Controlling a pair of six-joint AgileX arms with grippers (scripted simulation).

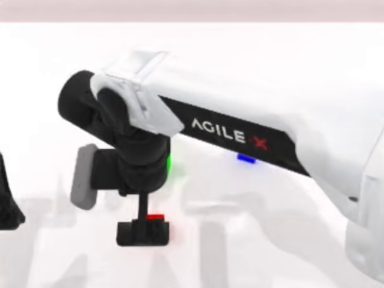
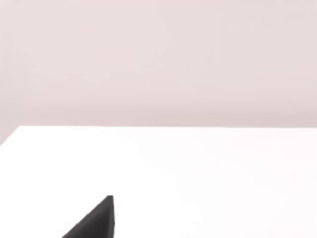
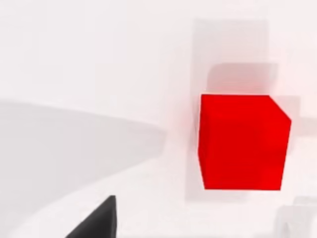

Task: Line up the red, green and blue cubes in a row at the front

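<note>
Right gripper (image 1: 143,233): positioned in the lower centre-left of the top view, directly over the red cube (image 1: 156,217). Only a sliver of that cube's top shows beside the black finger assembly. The pictures do not settle whether the fingers are spread or closed. In the right wrist view, the red cube (image 3: 242,143) rests on the white table (image 3: 74,59), right of frame centre.

Green cube (image 1: 169,163): a thin edge visible at mid-frame, beside the wrist.

Blue cube (image 1: 245,158): right of centre, partly under the right arm's forearm.

Left arm: parked at the left frame edge.
</note>
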